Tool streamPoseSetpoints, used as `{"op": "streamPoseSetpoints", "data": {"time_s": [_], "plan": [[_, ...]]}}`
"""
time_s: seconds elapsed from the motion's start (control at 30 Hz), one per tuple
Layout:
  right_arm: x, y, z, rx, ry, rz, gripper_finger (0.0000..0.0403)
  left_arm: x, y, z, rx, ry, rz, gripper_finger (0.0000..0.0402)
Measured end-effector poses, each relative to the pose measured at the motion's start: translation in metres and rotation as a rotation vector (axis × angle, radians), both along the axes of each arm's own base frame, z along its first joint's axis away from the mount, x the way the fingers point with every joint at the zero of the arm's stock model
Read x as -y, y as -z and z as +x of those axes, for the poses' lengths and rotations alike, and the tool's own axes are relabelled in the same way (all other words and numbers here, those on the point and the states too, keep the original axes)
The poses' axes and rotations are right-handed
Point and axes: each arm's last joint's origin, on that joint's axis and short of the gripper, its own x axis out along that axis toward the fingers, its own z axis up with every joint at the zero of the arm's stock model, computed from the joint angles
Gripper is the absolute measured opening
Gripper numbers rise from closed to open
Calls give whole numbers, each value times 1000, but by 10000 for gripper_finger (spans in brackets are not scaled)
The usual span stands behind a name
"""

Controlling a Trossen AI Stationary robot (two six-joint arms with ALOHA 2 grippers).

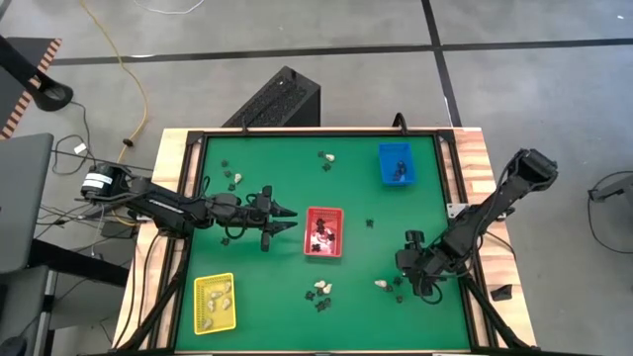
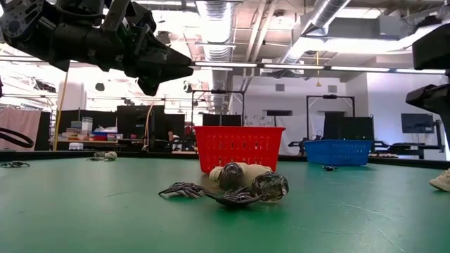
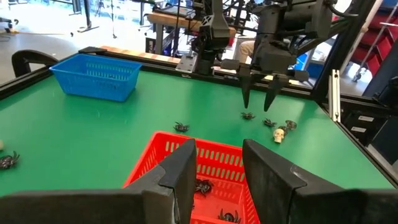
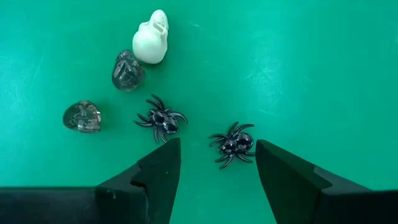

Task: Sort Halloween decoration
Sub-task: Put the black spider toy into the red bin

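Green felt covers the tabletop (image 1: 267, 287), where red tray (image 1: 323, 232), blue tray (image 1: 396, 164) and yellow tray (image 1: 215, 302) sit well apart. Left claw (image 1: 285, 220) hovers just beside the red tray with fingers apart and nothing visible between them. Right claw (image 4: 217, 171) hangs open over a black spider (image 4: 234, 144) — not touching it. Beside it lie another spider (image 4: 160, 119), two smoky skulls and a white skull (image 4: 152, 40). Pieces inside the trays can be made out from above.
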Motion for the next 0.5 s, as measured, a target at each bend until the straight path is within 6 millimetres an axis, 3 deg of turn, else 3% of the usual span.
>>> {"op": "streamPoseSetpoints", "data": {"time_s": [0.23,0.5], "plan": [[-1,4,3,9,19,-22,239,0,0,0,0,1,0,119],[-9,29,12,-71,18,-83,239,0,0,0,-1,3,0,119]]}}
